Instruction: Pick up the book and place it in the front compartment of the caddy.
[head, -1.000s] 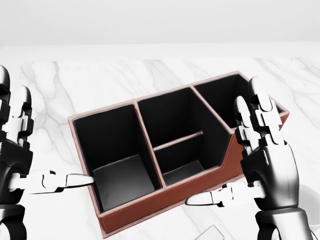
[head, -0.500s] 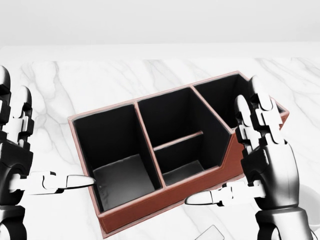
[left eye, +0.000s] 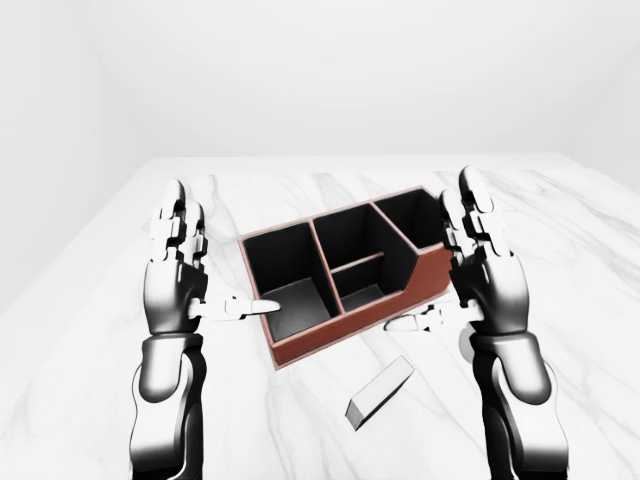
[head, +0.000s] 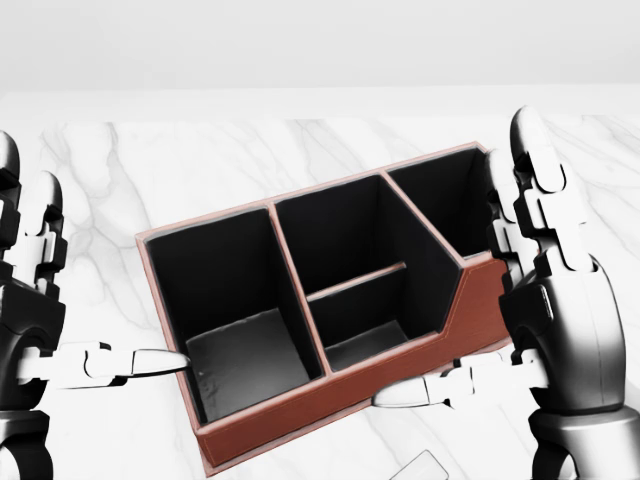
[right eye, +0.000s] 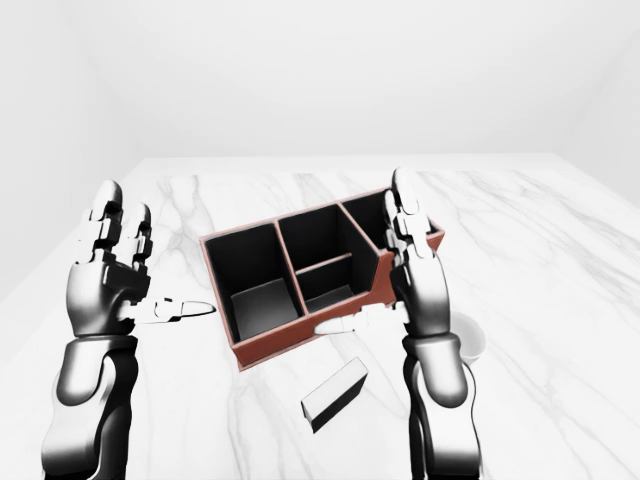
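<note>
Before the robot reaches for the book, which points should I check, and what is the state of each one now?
1. Book lies flat on the marble table, free of the caddy: ok.
2. Right hand is open and empty, ready to grasp: ok.
3. Left hand is open and empty, its thumb tip at the caddy's left end: ok, though whether it touches, cannot tell.
4. Caddy compartments look empty, so there is room for the book: ok.
5. White round thing behind the right forearm could be in the way: cannot tell.
6. Book in full view of the head view: not ok, only a corner shows at the bottom edge.
</note>
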